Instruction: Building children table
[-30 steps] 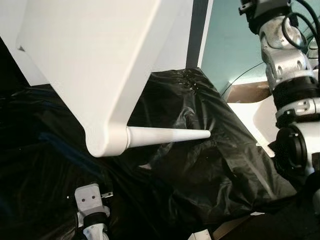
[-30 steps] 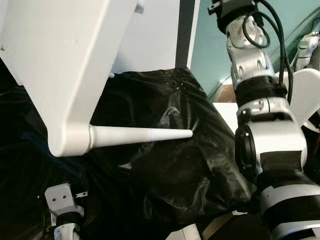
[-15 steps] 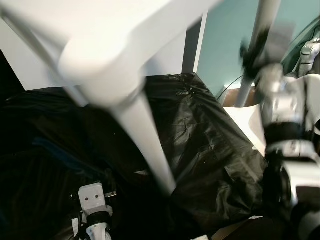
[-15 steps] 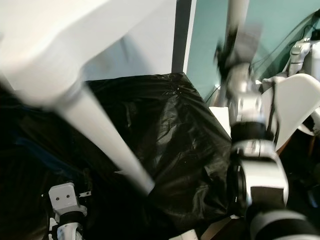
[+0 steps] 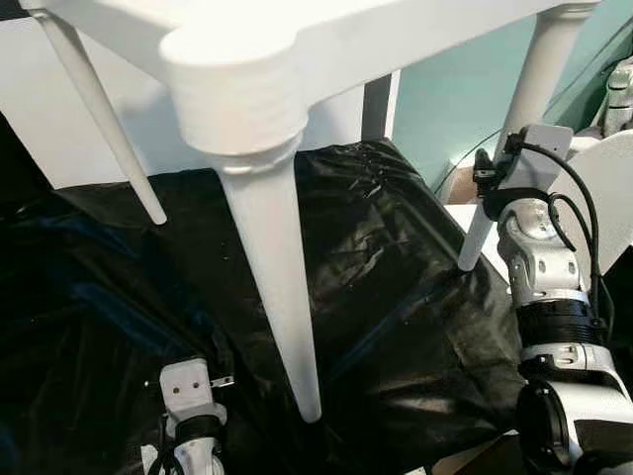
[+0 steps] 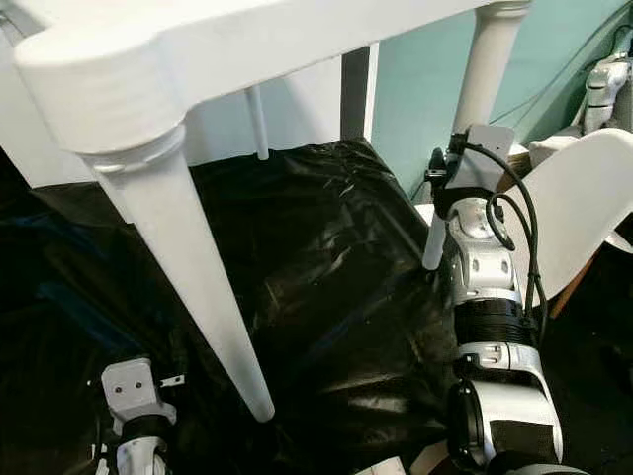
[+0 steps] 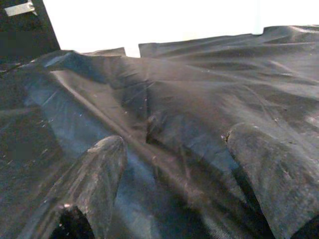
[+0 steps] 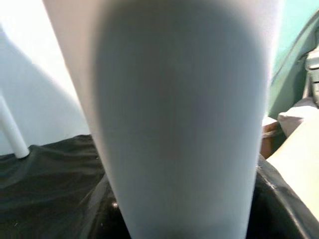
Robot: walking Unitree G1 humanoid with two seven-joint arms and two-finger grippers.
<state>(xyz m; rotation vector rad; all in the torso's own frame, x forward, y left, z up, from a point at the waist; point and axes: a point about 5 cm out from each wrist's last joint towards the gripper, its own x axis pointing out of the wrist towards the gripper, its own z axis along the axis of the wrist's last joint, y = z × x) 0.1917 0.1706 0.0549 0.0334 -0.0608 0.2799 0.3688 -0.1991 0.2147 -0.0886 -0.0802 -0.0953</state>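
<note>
Children's table (image 5: 326,40), white, standing upright over black plastic sheeting (image 5: 396,297), tapered legs pointing down with long axes near vertical. Nearest leg (image 5: 277,287) tip touching the sheeting; right leg (image 5: 514,139) beside the right gripper (image 5: 482,180), jaws against it, grip not discernible. White wall and teal wall (image 5: 455,99) behind.

Right eye view: same, with a far leg (image 6: 258,124) behind and a white curved panel (image 6: 574,218) at right.

Left wrist view: left gripper (image 7: 174,199) low over the sheeting, jaws spread apart, holding nothing.

Right wrist view: right leg (image 8: 179,124) very close, upright.
</note>
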